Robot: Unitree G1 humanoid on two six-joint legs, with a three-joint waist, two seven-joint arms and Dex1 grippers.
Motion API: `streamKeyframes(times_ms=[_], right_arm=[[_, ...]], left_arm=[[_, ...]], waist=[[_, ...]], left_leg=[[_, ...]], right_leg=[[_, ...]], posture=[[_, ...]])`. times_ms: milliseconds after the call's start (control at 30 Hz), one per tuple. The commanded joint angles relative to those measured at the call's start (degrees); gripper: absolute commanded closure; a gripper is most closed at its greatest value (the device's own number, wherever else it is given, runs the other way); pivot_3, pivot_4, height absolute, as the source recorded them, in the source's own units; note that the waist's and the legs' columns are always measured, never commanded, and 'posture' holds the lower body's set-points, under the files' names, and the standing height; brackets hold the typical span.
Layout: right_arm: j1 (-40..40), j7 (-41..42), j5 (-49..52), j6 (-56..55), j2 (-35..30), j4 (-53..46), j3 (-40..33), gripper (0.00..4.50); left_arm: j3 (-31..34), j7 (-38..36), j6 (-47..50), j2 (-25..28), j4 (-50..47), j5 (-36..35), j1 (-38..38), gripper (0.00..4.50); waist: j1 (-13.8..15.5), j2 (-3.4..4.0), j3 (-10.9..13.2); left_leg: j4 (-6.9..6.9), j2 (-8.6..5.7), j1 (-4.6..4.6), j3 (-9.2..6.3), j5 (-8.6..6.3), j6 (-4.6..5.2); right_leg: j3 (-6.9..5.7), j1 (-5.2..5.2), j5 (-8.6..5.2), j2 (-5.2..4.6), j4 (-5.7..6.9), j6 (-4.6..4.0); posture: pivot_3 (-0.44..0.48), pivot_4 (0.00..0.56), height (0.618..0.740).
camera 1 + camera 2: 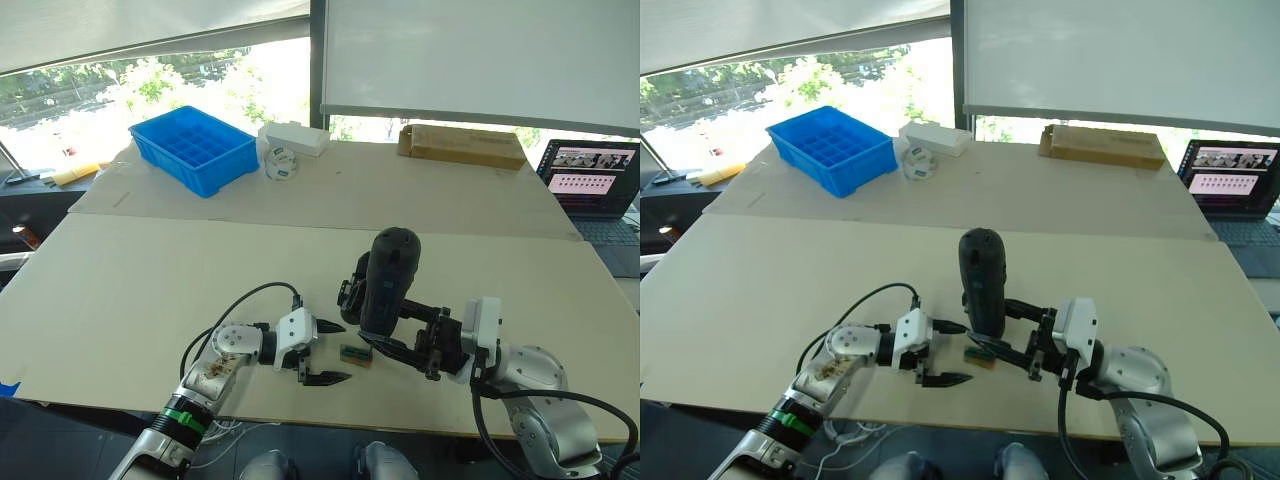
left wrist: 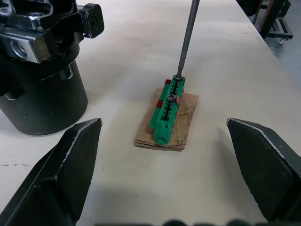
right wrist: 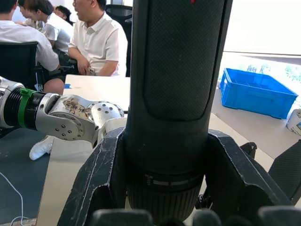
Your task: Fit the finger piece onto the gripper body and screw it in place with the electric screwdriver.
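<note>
The right hand (image 1: pixel 400 345) is clamped on the screwdriver (image 1: pixel 388 280), one finger (image 3: pixel 101 179) against each side of the barrel near its lower end. The screwdriver stands nearly upright near the desk's (image 1: pixel 150 290) front edge, about midway along it, rounded end up. Its thin metal bit (image 2: pixel 186 37) reaches down to the far end of a small green block (image 2: pixel 167 110), touching it at a screw head; a second screw head sits further along the block. The block lies on a scrap of brown card (image 2: pixel 181 127), flat on the desk. The left hand (image 1: pixel 325 352) is wide open and holds nothing, its two black fingers (image 2: pixel 61 174) spread either side of the block without touching it, close to the front edge. The gripper body (image 2: pixel 40 70), a black blocky part on a round black base, stands just beside the block, on the far side from the front edge and close behind the screwdriver. The finger piece cannot be picked out. Towards the far left corner sit a blue tray (image 1: pixel 195 148), a white box (image 1: pixel 295 138) and a roll (image 1: pixel 281 163); a brown carton (image 1: pixel 462 146) lies at the far edge to the right. A laptop (image 1: pixel 590 185) stands off the right edge. People (image 3: pixel 94 40) sit beyond the desk in the right wrist view.
</note>
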Motion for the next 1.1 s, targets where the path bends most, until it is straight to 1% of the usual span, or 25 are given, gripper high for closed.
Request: streamKeyframes(times_ms=[33, 667, 900, 1100], right_arm=[[-0.9, -0.1, 0.9, -2.1, 0.1, -1.3, -0.2, 2.59], [-1.3, -0.9, -0.9, -1.9, 0.0, 0.2, 1.7, 2.59], [-1.9, -1.0, -1.0, -2.2, -0.1, 0.6, 1.6, 2.59], [-1.9, -1.0, 0.4, -2.3, 0.1, -0.9, 0.8, 2.59]], left_arm=[[-1.3, 0.0, 0.3, -0.2, 0.5, 0.5, 1.5, 0.0], [-1.3, 0.1, -0.2, -0.3, 1.1, 0.7, 1.5, 0.0], [-1.2, 0.0, -0.6, -0.3, 1.7, 0.7, 1.4, 0.0], [-0.8, 0.0, -1.1, 0.0, 2.0, 0.5, 1.3, 0.0]], waist=[[0.0, 0.0, 0.0], [0.0, 0.0, 0.0], [0.0, 0.0, 0.0], [0.0, 0.0, 0.0]], left_leg=[[0.0, 0.0, 0.0, 0.0, 0.0, 0.0], [-0.01, 0.01, 0.04, -0.02, -0.01, 0.01], [-0.01, 0.02, 0.11, -0.02, -0.03, 0.05], [-0.02, 0.02, 0.13, -0.01, -0.08, 0.13]], right_leg=[[0.0, 0.0, 0.0, 0.0, 0.0, 0.0], [0.0, 0.04, 0.0, -0.01, -0.02, 0.0], [0.0, 0.12, -0.01, -0.02, -0.04, 0.01], [0.0, 0.13, -0.01, -0.07, -0.04, 0.01]], posture=[[0.0, 0.15, 0.74], [0.0, 0.15, 0.74], [0.0, 0.15, 0.74], [0.0, 0.15, 0.74]])
